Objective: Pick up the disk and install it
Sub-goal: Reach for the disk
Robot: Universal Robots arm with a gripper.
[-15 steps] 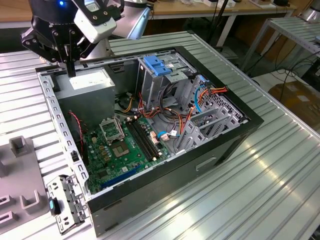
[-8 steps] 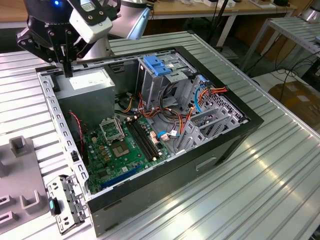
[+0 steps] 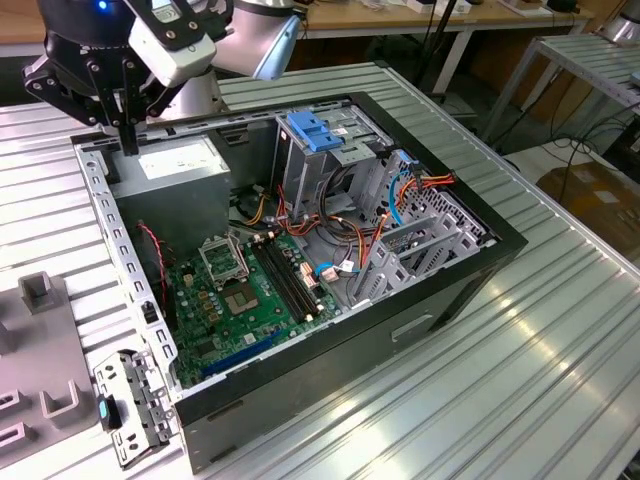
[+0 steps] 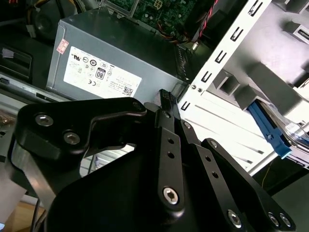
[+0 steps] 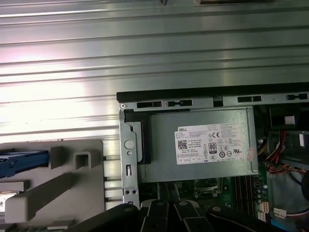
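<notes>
The disk (image 5: 23, 162) lies in a grey holder beside the computer case; in both wrist views I see just its light-blue side rail (image 4: 268, 131) and a bit of silver metal. My gripper (image 3: 128, 143) hangs over the case corner by the grey power-supply box (image 3: 180, 166), at the exterior view's upper left. Its black fingers (image 4: 166, 98) stand together with nothing between them. They point down at the case's metal frame. The disk is off to one side, apart from the gripper (image 5: 166, 192).
The open computer case (image 3: 500, 243) holds a green mainboard (image 3: 240, 290), coloured cables and a metal drive cage with a blue latch (image 3: 314, 130). A grey moulded holder (image 3: 35, 350) sits on the ribbed metal table (image 3: 520, 380). A loose metal bracket (image 3: 130, 405) lies by the case front.
</notes>
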